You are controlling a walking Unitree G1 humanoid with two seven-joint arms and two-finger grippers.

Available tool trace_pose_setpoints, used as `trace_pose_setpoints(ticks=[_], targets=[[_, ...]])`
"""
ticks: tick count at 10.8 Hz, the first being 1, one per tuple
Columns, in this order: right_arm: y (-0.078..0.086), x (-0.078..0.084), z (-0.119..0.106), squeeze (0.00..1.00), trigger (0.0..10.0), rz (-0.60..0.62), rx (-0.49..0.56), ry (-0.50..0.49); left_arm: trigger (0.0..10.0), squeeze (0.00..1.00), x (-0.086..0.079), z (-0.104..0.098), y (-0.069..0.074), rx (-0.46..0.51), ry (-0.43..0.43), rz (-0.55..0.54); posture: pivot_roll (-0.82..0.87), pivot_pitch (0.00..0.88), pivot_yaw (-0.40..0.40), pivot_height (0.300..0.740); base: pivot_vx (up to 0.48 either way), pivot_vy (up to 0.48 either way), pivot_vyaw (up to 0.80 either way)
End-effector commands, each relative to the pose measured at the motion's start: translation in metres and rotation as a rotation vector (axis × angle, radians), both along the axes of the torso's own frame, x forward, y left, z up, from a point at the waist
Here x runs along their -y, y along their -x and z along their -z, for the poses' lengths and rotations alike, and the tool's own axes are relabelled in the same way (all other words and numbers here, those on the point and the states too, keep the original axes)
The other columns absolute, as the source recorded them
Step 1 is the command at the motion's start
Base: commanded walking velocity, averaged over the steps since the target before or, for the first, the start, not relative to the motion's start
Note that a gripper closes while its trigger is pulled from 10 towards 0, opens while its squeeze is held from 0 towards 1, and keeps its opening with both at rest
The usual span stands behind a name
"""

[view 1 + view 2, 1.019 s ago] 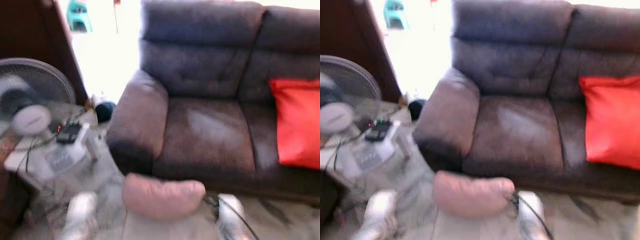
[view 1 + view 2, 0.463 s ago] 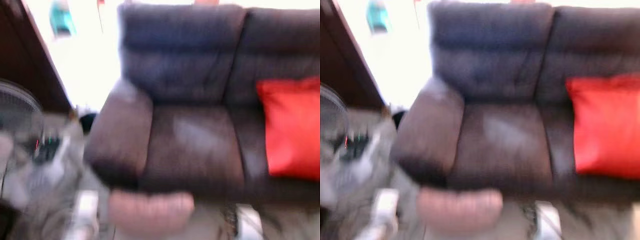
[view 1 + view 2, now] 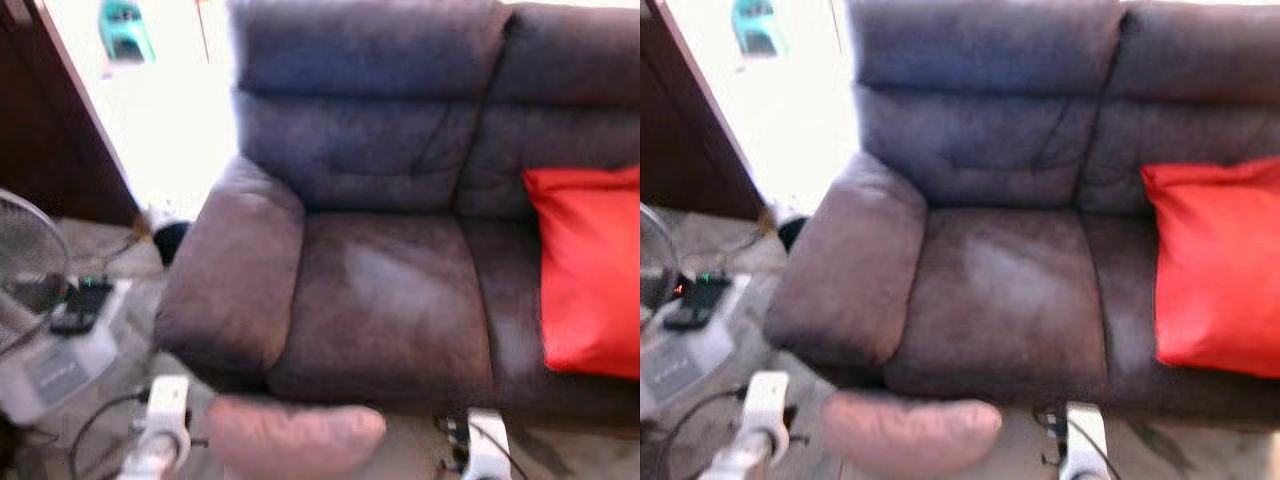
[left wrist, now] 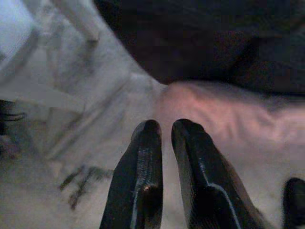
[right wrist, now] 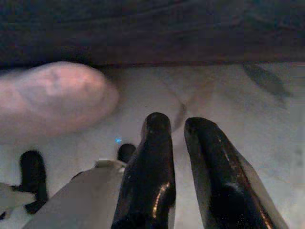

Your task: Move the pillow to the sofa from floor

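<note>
**Pillow on floor at sofa front; both arms low**

The pink pillow (image 3: 295, 437) lies on the marble floor (image 3: 590, 455) at the lower centre of the frame, just before the brown sofa (image 3: 385, 290). A red cushion (image 3: 590, 270) sits on the seat at the right edge. The left gripper (image 4: 164, 131) points at the pillow's end, fingers (image 4: 143, 167) clenched nearly together on nothing. The right gripper (image 5: 178, 126) hangs over the floor beside the pillow (fingers likewise close, empty). A fan (image 3: 25, 270) stands at left.
</note>
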State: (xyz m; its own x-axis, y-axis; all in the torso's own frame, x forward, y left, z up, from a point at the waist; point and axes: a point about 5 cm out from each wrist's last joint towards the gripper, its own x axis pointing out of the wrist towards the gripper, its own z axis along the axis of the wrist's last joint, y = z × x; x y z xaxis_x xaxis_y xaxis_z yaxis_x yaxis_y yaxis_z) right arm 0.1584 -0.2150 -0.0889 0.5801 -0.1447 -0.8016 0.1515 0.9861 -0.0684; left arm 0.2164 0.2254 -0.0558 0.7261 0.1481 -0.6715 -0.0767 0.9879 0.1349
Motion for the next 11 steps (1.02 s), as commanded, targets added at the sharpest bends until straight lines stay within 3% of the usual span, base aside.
trace_pose_setpoints(ticks=[1, 6, 11], targets=[[-0.001, -0.006, 0.001, 0.0, 10.0, -0.008, 0.004, -0.003, 10.0, 0.0, -0.004, 0.005, 0.009, -0.029, -0.005, -0.012, 0.04, 0.061, -0.046, 0.74, 0.0, 0.0, 0.0], [-0.011, -0.015, -0.003, 0.0, 10.0, -0.02, 0.044, -0.008, 10.0, 0.0, -0.006, 0.004, 0.008, -0.026, 0.0, -0.029, 0.05, 0.052, -0.043, 0.74, 0.0, 0.0, 0.0], [-0.009, -0.017, -0.001, 0.0, 10.0, -0.022, 0.014, 0.0, 10.0, 0.0, -0.002, 0.0, 0.001, -0.008, -0.002, 0.001, 0.04, 0.035, -0.03, 0.74, 0.0, 0.232, 0.0]])
